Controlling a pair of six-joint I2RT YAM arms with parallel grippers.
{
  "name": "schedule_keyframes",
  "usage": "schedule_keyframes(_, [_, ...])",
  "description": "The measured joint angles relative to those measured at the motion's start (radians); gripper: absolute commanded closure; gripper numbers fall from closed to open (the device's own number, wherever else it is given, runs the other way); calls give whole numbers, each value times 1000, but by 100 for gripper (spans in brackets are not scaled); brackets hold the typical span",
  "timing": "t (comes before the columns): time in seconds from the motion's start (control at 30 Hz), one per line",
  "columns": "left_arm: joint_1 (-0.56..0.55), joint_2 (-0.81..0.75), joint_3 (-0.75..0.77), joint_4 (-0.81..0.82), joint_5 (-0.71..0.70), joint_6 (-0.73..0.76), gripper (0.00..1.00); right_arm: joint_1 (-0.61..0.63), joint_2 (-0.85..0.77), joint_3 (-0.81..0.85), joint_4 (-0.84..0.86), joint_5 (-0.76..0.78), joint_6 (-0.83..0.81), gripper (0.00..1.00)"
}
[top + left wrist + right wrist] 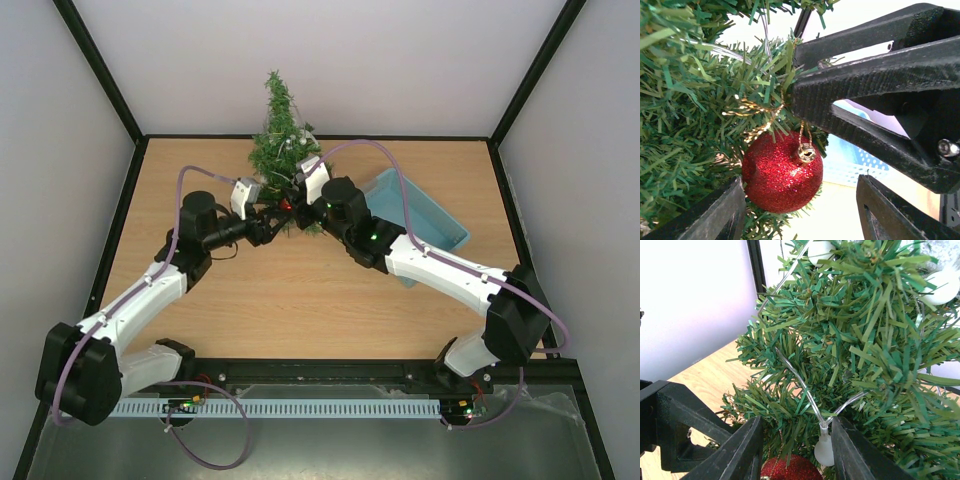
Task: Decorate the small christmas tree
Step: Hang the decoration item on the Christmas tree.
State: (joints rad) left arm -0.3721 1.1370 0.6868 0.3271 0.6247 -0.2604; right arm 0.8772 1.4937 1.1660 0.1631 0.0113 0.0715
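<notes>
The small christmas tree (pixel 279 140) stands at the back middle of the table, with a clear light string and frosted bulbs (pixel 824 450) in its branches. A red glitter ball (pixel 782 172) hangs by a gold thread from a low branch (pixel 765 95). My left gripper (pixel 802 210) is open around the ball: the ball lies close to the left finger (pixel 715 215), clear of the right one. My right gripper (pixel 796 450) is closed partway on a tree branch (pixel 790 410) just above the ball (pixel 790 469); needles touch both fingers. From above, both grippers (pixel 272 222) (pixel 300 197) meet at the tree's lower front.
A light blue perforated tray (pixel 425 220) sits on the wooden table (pixel 200 300) right of the tree, under the right arm. Black frame posts and white walls close the table in at the back and sides. The right gripper's fingers (pixel 865 100) fill the left wrist view's upper right.
</notes>
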Motion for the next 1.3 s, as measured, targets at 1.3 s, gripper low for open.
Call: schedule_keyframes(1.3, [-43, -14, -14, 69, 124, -9, 39, -1, 5, 0, 31, 4, 23, 64])
